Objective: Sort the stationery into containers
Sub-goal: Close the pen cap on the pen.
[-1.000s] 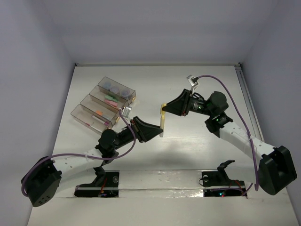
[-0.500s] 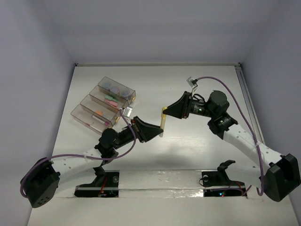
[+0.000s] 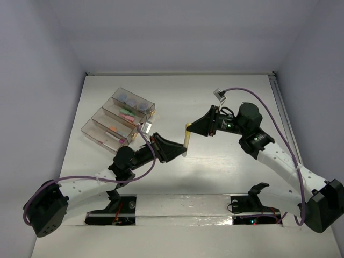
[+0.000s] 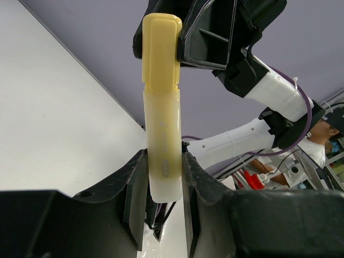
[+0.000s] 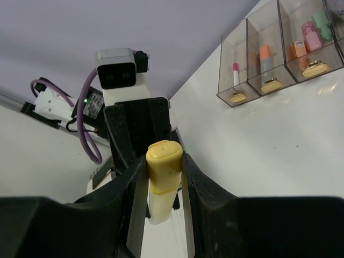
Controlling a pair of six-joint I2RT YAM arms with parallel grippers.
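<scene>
A yellow stick (image 3: 187, 138) with a yellow cap is above the table, held at both ends. My left gripper (image 3: 181, 151) is shut on its pale lower body (image 4: 161, 107). My right gripper (image 3: 190, 128) is shut on its cap (image 5: 164, 156). In the left wrist view my left gripper (image 4: 163, 157) has a finger on each side of the stick. In the right wrist view my right gripper (image 5: 163, 164) has both fingers against the cap. Four clear smoky containers (image 3: 118, 121) sit in a row at the far left, holding blue-grey discs, pink, green and orange sticks.
The containers also show in the right wrist view (image 5: 279, 48), each with a gold latch at its near end. The left wrist camera block (image 5: 119, 69) faces the right wrist. Walls close the table at back and sides.
The right arm's base link has swung further right and its gripper has come slightly lower, still on the cap. The left arm and the stick have hardly moved.
</scene>
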